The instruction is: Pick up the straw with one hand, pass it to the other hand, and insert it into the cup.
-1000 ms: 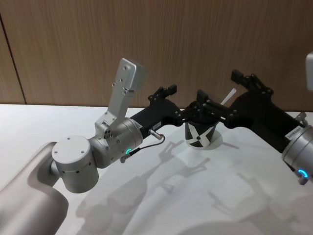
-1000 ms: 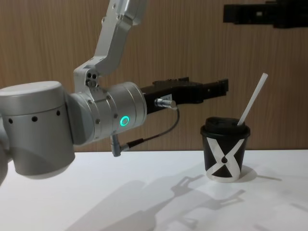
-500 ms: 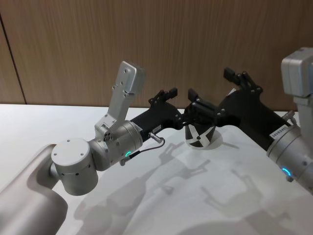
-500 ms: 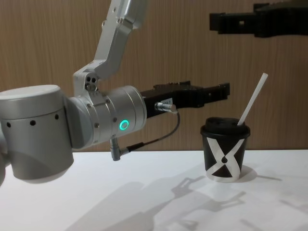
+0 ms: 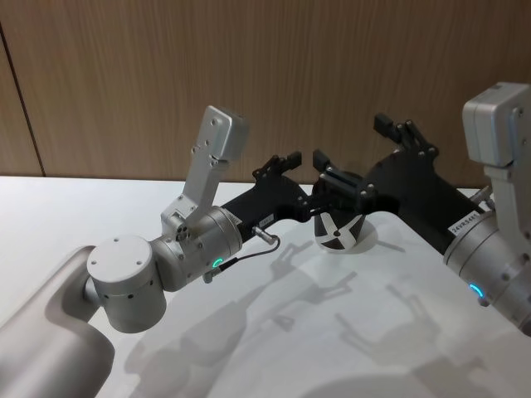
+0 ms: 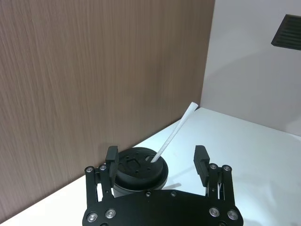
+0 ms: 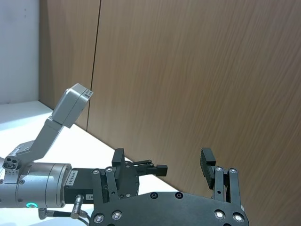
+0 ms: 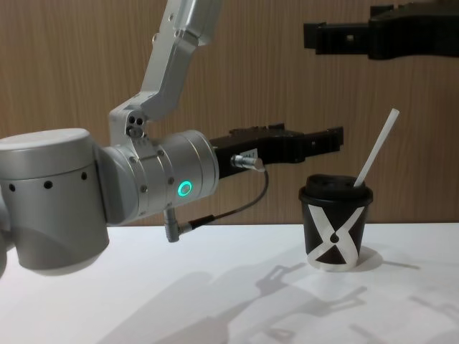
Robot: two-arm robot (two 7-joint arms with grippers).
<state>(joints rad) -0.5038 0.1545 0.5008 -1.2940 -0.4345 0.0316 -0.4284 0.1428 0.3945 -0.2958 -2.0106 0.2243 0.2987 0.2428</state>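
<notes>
The cup (image 8: 337, 229) stands upright on the white worktop (image 8: 215, 287), in front of the wood-panelled wall (image 8: 72, 64), its white X and droplet mark facing the chest camera. The straw (image 8: 376, 150) is already in it: its lower end goes through the black lid (image 8: 336, 185) and the free end leans up and away to the robot's right, with nothing holding it. In the left wrist view the straw (image 6: 173, 134) rises out of a hole in the lid (image 6: 138, 165) and slants up past the gripper's fingers without touching them. The left gripper (image 8: 326, 140), on its silver wrist (image 8: 168, 179) with the green glowing ring (image 8: 186, 189) and a thin black cable (image 8: 237, 204), hangs in the air to the left of the cup and a little above its lid; its fingers (image 6: 112, 159) are spread apart and empty, one on each side of the cup as seen from its own camera, and clear of it. The right gripper (image 8: 337, 37) is higher up, above the cup and the straw's tip and apart from both; in the right wrist view its two fingers (image 7: 208, 163) stand wide apart with nothing between them. In the head view the left gripper (image 5: 280, 162) and the right gripper (image 5: 357, 153) both reach in toward the cup (image 5: 336, 232) from opposite sides.
</notes>
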